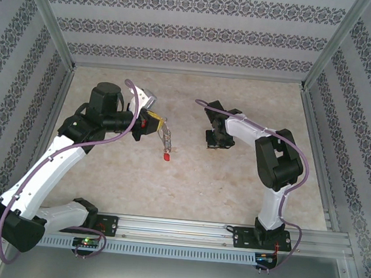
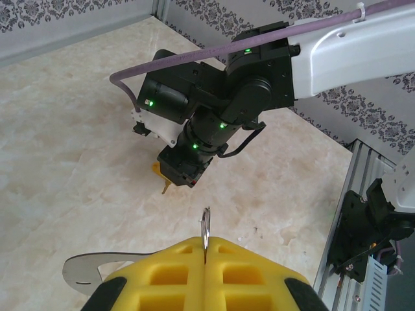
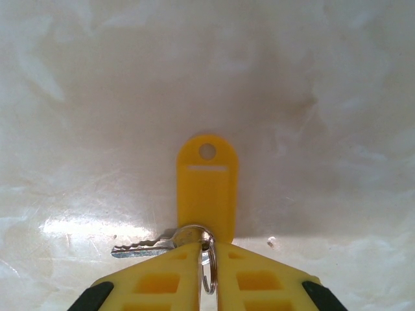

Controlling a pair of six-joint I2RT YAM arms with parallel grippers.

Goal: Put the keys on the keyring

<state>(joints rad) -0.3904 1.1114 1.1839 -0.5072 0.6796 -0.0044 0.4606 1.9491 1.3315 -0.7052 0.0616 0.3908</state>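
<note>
the left pincer (image 2: 205, 254) is pressing its yellow pads together on the thin edge of the grey metal oval keyring (image 1: 165, 137), holding it raised over the left middle of the pale marbled bench (image 1: 247, 184), with its silvery chain and small red plastic tag (image 1: 166, 157) hanging below. to the right, well apart, the right pincer (image 3: 206, 253) is about to close on the little split ring of the tiny metal key (image 3: 139, 247). the key's yellow-orange plastic tag (image 3: 207, 188) is pointing away and lying on or just over the bench; i cannot tell which. the step in hand seems to be bringing the key to the loop. doing it well is probably meaning lifting the key clear, turning the split ring edge-on to the loop's opening, approaching slowly from the right, and keeping the left grip steady so the chain is not swinging into the way.
</note>
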